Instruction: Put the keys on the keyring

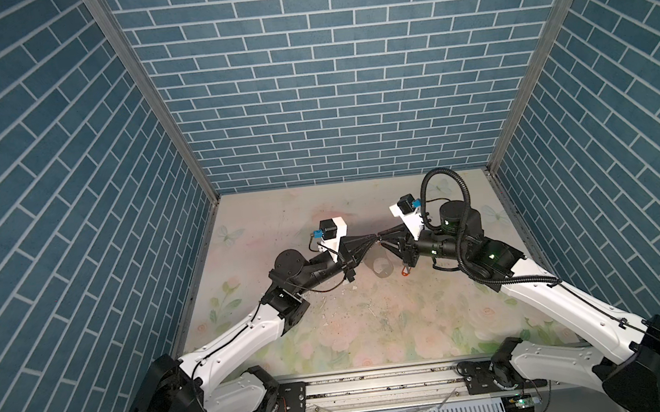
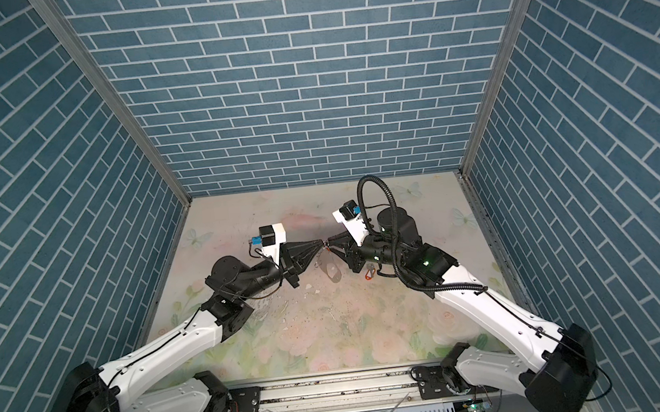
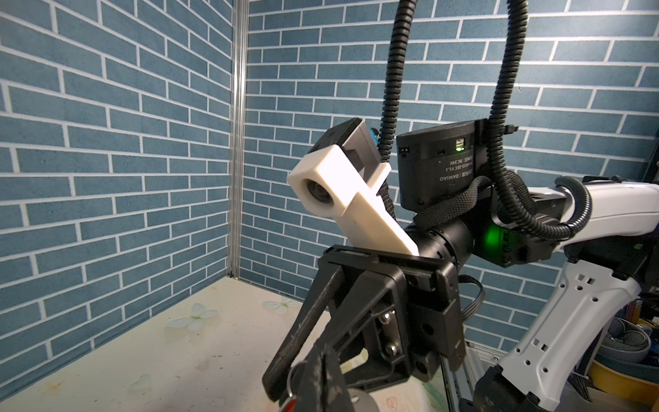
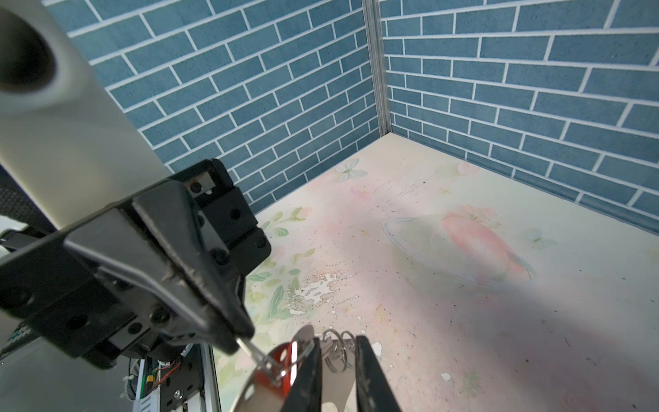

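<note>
In both top views the two grippers meet tip to tip above the middle of the table. My left gripper is shut on the keyring; its orange-red tag hangs against the right fingers. My right gripper is part open around the keyring's small silver rings, which fill the narrow gap between its jaws. The keyring's grey flat body hangs below them. Another orange-red tag shows beneath the right wrist.
The floral table has scuffed, flaking patches in its middle. Blue brick-pattern walls close the back and both sides. A black corrugated cable loops above the right arm. A metal rail runs along the front edge.
</note>
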